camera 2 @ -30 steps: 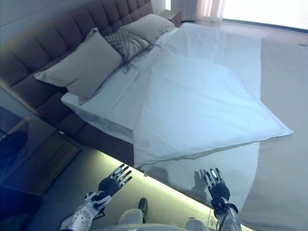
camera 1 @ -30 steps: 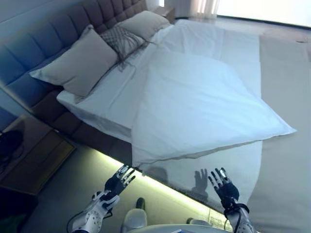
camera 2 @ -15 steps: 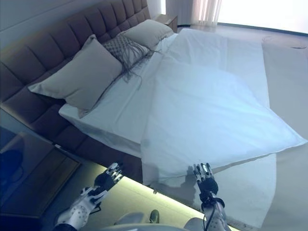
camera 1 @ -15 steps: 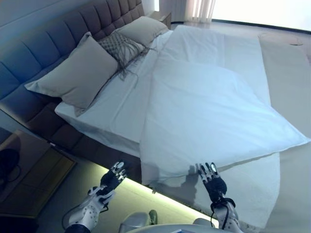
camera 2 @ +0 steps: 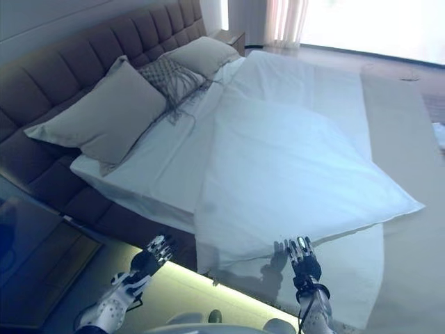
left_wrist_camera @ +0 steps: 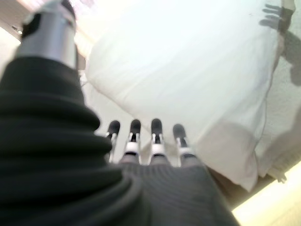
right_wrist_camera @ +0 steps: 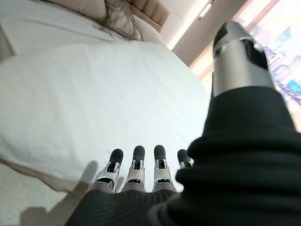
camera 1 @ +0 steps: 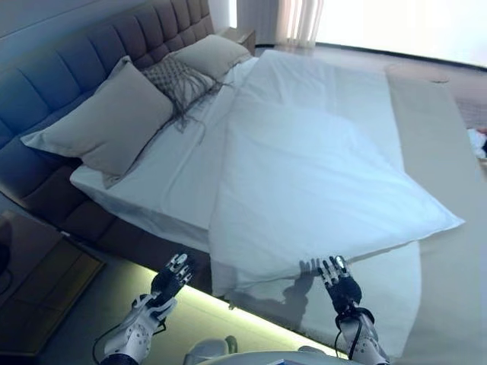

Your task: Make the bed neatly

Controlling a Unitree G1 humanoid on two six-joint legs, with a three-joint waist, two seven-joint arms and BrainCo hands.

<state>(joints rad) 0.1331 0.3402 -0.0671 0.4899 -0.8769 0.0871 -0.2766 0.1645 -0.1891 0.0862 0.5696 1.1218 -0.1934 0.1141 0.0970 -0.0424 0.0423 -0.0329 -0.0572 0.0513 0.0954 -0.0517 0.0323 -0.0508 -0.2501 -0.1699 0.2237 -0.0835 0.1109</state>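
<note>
Both arms have advanced: the right robot hand [camera 1: 340,280], fingers straight, now reaches the near edge of the crooked white duvet [camera 1: 319,182] on the grey upholstered bed [camera 1: 76,91]. The left robot hand [camera 1: 170,275], also straight-fingered, hangs by its near corner.

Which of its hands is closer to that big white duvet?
Right. The right hand reaches just short of the duvet edge; the left hand hangs off its near corner, beside the bed.

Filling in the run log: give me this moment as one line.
left hand: open, off the bed | right hand: open, at duvet near edge | duvet: skewed | pillows: at headboard
</note>
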